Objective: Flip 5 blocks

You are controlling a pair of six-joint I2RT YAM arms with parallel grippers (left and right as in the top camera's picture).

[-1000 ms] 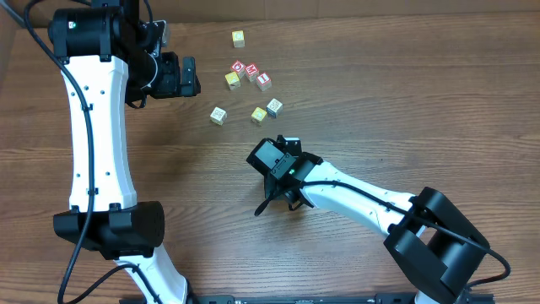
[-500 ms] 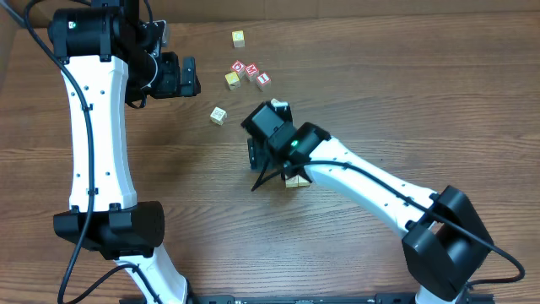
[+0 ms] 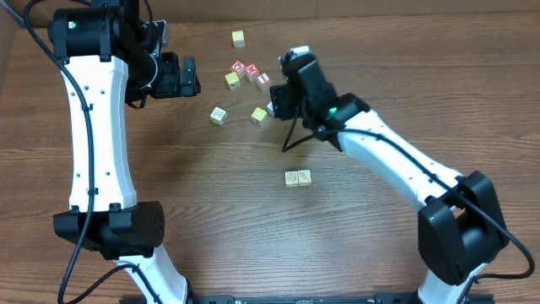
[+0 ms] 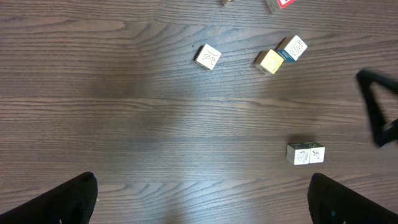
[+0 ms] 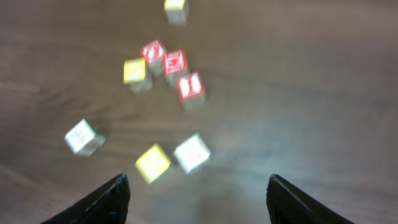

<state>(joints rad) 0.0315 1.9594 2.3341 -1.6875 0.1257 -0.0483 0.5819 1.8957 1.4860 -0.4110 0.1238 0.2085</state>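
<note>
Two pale cream blocks (image 3: 292, 178) (image 3: 304, 177) lie touching at the front middle of the table; the left wrist view shows them as a pair (image 4: 299, 154) (image 4: 316, 153). A third cream block (image 3: 218, 115) (image 5: 83, 137), a yellow block (image 3: 259, 115) (image 5: 153, 163) and the blue-sided block (image 4: 292, 48) (image 5: 192, 152) lie farther back. My right gripper (image 3: 280, 95) (image 5: 199, 193) hovers open over the yellow and blue-sided blocks, holding nothing. My left gripper (image 3: 181, 76) (image 4: 202, 193) is wide open above bare wood at the far left.
Three red-faced cubes (image 3: 239, 67) (image 3: 252, 71) (image 3: 263, 80) cluster at the back with a yellow cube (image 3: 232, 80) beside them. Another yellow cube (image 3: 239, 38) sits farthest back. The right arm's cable (image 3: 291, 135) hangs below its wrist.
My right gripper has opened and swung from the front middle back to the far cluster, leaving a second cream block beside the first. The left arm has not moved.
</note>
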